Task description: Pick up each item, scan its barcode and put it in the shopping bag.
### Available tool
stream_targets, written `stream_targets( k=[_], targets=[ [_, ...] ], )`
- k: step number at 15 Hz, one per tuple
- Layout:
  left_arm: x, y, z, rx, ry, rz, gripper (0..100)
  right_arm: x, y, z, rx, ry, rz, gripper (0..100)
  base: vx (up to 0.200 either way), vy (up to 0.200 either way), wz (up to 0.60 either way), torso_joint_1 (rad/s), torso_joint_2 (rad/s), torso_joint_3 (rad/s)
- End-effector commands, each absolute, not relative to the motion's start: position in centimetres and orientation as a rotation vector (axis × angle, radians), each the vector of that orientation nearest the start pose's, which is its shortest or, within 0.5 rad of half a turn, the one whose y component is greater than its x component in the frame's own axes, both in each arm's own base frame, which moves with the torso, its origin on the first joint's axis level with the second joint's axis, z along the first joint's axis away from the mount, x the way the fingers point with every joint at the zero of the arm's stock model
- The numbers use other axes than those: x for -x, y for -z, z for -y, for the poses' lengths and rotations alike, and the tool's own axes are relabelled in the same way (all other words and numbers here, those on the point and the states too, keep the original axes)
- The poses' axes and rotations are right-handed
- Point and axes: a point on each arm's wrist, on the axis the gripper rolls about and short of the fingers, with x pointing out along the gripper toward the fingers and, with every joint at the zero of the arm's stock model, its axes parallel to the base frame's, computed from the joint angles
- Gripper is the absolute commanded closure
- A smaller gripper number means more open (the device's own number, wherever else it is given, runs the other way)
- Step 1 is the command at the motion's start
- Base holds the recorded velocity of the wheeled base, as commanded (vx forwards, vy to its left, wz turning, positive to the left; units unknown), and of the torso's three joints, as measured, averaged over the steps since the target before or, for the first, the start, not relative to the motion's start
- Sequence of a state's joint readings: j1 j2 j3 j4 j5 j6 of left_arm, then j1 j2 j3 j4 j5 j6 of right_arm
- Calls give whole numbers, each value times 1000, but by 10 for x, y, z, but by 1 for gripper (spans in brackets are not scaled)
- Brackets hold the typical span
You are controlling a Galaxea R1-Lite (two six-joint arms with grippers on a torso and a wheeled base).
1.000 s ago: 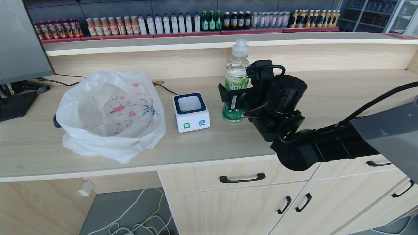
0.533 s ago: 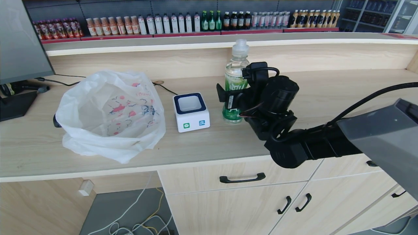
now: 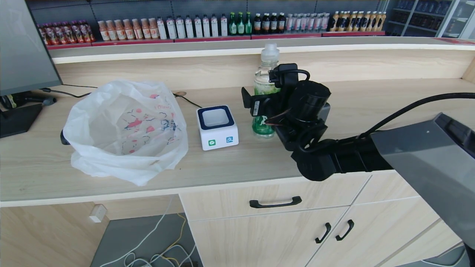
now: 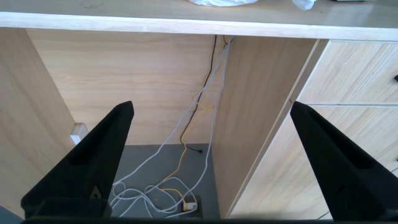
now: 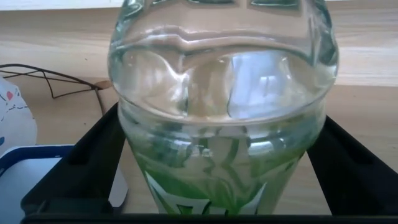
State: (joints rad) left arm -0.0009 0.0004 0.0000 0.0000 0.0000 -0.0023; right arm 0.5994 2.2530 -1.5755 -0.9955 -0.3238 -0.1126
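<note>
A clear drink bottle [image 3: 262, 81] with a green label and a white cap stands upright on the wooden counter [image 3: 230, 163], right of the white scanner box [image 3: 217, 127]. My right gripper [image 3: 261, 106] is at the bottle's label height, one black finger on each side. In the right wrist view the bottle [image 5: 224, 74] sits deep between the fingers [image 5: 93, 162], and the gripper [image 5: 224, 149] looks open around it. The white shopping bag [image 3: 126, 122] lies open on the counter, left of the scanner. My left gripper [image 4: 211, 124] hangs open in front of the counter edge, higher than the counter top, holding nothing.
A raised wooden ledge [image 3: 237, 52] runs behind the counter, with shelves of bottles beyond it. A monitor [image 3: 22, 44] and cables stand at the far left. Drawers with black handles [image 3: 275, 203] sit under the counter, and loose cables [image 4: 180, 186] lie on the floor.
My right gripper has pushed farther in around the bottle, going left and away from me. In the last half second the bottle shifted slightly the same way.
</note>
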Motion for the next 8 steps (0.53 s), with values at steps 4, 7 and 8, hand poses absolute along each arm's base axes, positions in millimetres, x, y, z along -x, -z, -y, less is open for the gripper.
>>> stream_targets(
  k=[4, 7, 8],
  targets=[
    [23, -75, 0, 2, 2, 0, 0, -397, -218, -263, -33, -257, 304, 0, 0, 0, 0, 0, 0, 0],
    [23, -75, 0, 3, 2, 0, 0, -396, -219, -263, -36, -257, 308, 100, 0, 0, 0, 0, 0, 0],
    [23, -75, 0, 3, 2, 0, 0, -396, -220, -263, -37, -258, 311, 100, 0, 0, 0, 0, 0, 0]
  ],
)
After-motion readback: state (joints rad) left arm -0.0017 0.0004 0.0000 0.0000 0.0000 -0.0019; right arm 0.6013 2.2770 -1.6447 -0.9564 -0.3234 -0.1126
